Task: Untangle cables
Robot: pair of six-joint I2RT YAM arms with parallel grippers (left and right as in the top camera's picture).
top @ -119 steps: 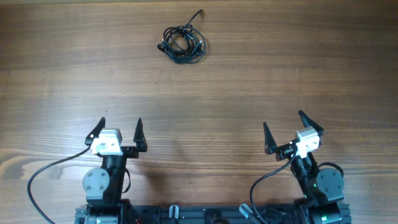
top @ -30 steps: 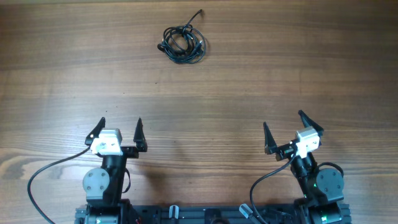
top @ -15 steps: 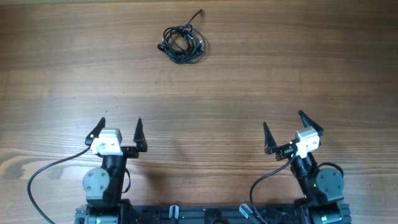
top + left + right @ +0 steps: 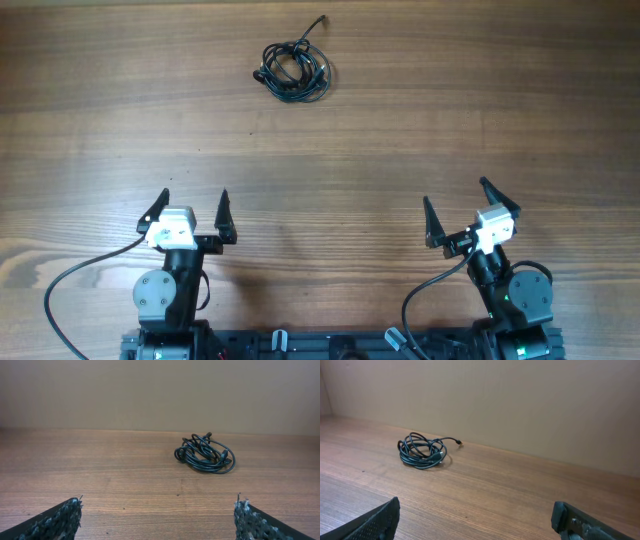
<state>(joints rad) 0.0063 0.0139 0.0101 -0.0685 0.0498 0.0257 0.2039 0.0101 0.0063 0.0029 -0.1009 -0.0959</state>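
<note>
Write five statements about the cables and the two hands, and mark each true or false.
1. The cables lie in one tangle on the table. True.
2. The left hand is shut on them. False: it is open, empty and well short of them.
3. The right hand is open and holds nothing. True.
4. The tangle lies between the two hands. False: it lies far beyond both, somewhat nearer the left one.
5. One plug end sticks out of the tangle. True.
</note>
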